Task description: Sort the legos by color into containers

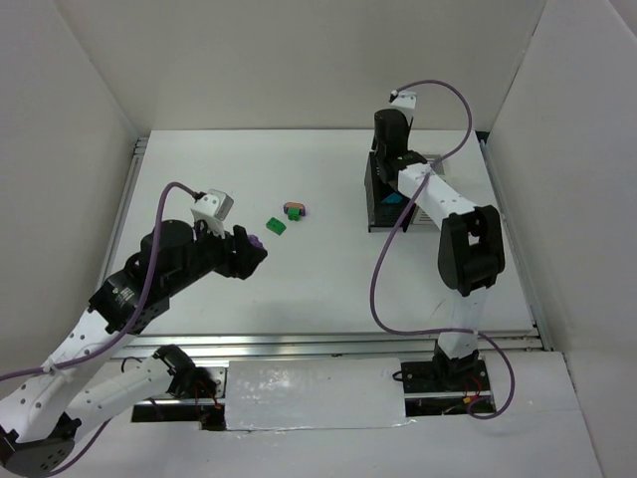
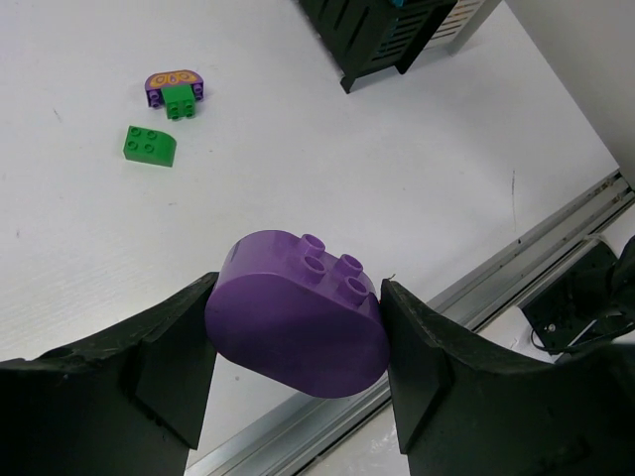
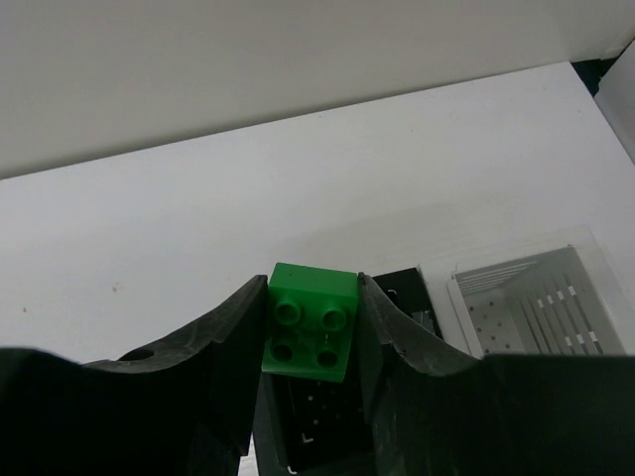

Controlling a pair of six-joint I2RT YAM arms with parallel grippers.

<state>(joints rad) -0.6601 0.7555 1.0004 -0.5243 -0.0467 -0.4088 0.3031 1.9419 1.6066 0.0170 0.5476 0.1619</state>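
Note:
My left gripper (image 2: 298, 332) is shut on a large rounded purple lego (image 2: 298, 317) and holds it above the table's left part (image 1: 257, 242). My right gripper (image 3: 312, 332) is shut on a small green lego (image 3: 310, 317), directly over a black bin (image 3: 402, 290) of the containers (image 1: 381, 207). A white bin (image 3: 526, 307) stands next to that black one. On the table lie a loose green lego (image 2: 151, 145) and a purple lego with an orange top (image 2: 173, 81), which has a green lego (image 2: 180, 103) against it. Something teal (image 1: 395, 199) shows in a bin.
White walls enclose the table on three sides. A metal rail (image 1: 328, 344) runs along the near edge, with another rail (image 1: 127, 199) on the left. The right arm's purple cable (image 1: 378, 284) loops over the table's right half.

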